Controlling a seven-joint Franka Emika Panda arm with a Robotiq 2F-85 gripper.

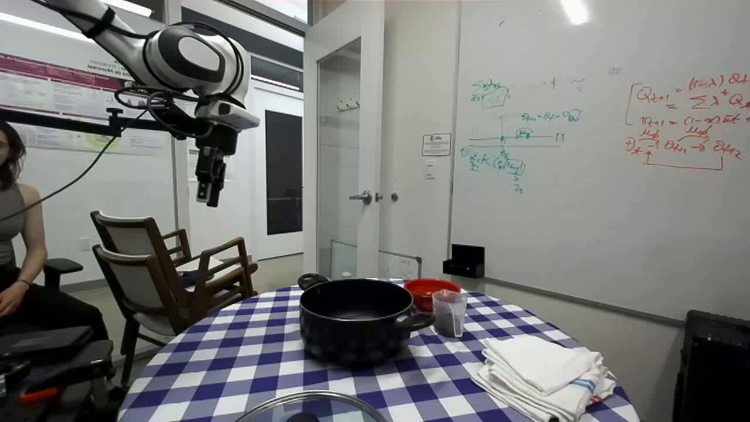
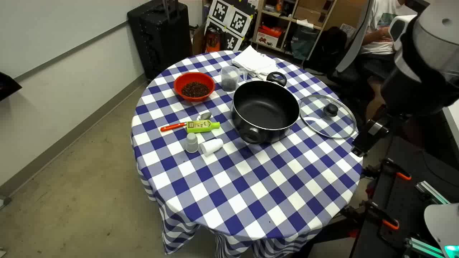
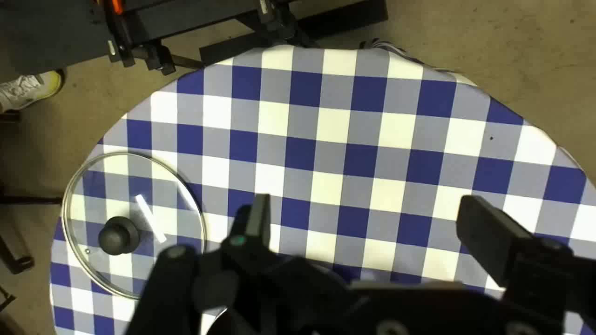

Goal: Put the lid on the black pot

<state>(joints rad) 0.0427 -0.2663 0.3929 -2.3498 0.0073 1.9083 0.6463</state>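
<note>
The black pot (image 1: 354, 337) stands uncovered on the checked table; it also shows in an exterior view (image 2: 265, 107). In the wrist view it is mostly hidden behind the gripper. The glass lid (image 2: 315, 123) with its black knob lies flat on the table beside the pot, knob up. It is whole in the wrist view at left (image 3: 153, 223) and cut off at the bottom edge of an exterior view (image 1: 316, 405). My gripper (image 3: 365, 204) is open and empty, high above the table, with the lid to its left in the wrist view. It also shows in both exterior views (image 1: 209, 199) (image 2: 358, 152).
A red bowl (image 2: 193, 77) with dark bits and a clear measuring cup (image 2: 229, 79) stand near the pot. Folded white towels (image 2: 252, 61), a green bottle (image 2: 199, 126), a red-handled utensil (image 2: 173, 127) and white cups (image 2: 211, 146) are on the table. Clamps (image 2: 391, 224) are by its edge.
</note>
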